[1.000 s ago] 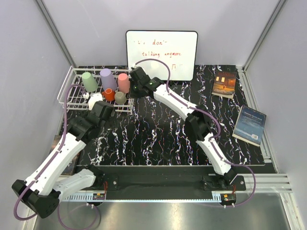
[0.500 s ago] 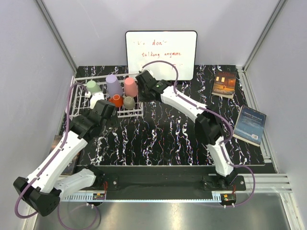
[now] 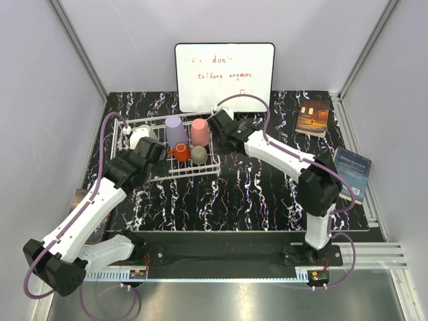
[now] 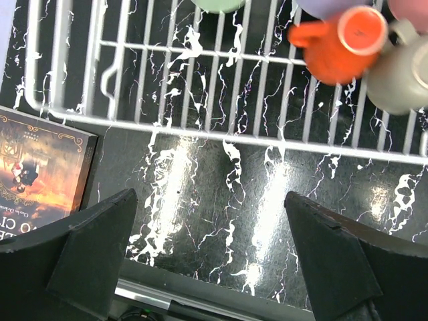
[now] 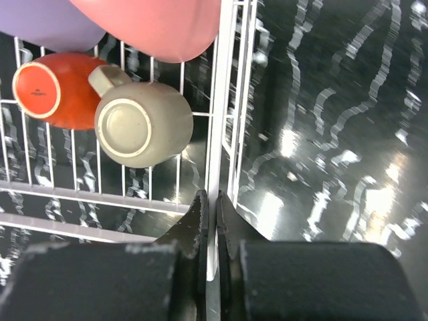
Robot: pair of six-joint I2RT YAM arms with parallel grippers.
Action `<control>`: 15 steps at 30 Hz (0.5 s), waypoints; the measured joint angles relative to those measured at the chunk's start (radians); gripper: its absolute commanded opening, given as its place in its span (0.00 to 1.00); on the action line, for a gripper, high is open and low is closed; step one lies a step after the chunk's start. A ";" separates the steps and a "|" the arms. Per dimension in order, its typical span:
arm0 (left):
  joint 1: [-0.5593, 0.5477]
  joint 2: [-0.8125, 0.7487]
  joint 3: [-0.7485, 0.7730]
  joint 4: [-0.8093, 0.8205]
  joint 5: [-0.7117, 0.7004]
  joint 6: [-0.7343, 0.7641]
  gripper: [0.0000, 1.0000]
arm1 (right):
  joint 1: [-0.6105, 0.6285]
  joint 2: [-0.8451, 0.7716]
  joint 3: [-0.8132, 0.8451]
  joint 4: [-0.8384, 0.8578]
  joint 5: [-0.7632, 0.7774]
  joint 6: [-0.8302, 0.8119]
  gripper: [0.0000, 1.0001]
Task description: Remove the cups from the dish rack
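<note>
Cups all sitting inside the dish rack. Just off the rack's near rail, the left gripper hangs wide open, nothing in it. The right gripper is pinched tight on the rack's right-hand rail. Whiteboard stands beyond the rack.

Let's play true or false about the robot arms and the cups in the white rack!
1. The right gripper pinches the dish rack by its side rail. True.
2. The left gripper holds the orange cup. False: it is open and holds nothing, above the table beside the rack.
3. The orange cup sits bottom up in the rack. True.
4. The pink cup stands on the table. False: it is inside the rack.
</note>
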 measured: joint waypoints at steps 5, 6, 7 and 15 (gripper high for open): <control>0.000 0.003 0.000 0.003 -0.003 -0.006 0.99 | -0.025 -0.102 -0.126 0.000 0.011 0.000 0.00; 0.000 0.005 0.000 0.003 -0.005 -0.010 0.99 | -0.035 -0.122 -0.150 0.000 0.010 0.001 0.00; 0.000 0.007 0.000 0.004 -0.006 -0.011 0.99 | -0.047 -0.144 -0.176 0.000 0.009 0.000 0.00; 0.000 0.041 0.028 0.006 -0.030 -0.027 0.99 | -0.166 -0.289 -0.332 -0.013 0.000 -0.030 0.00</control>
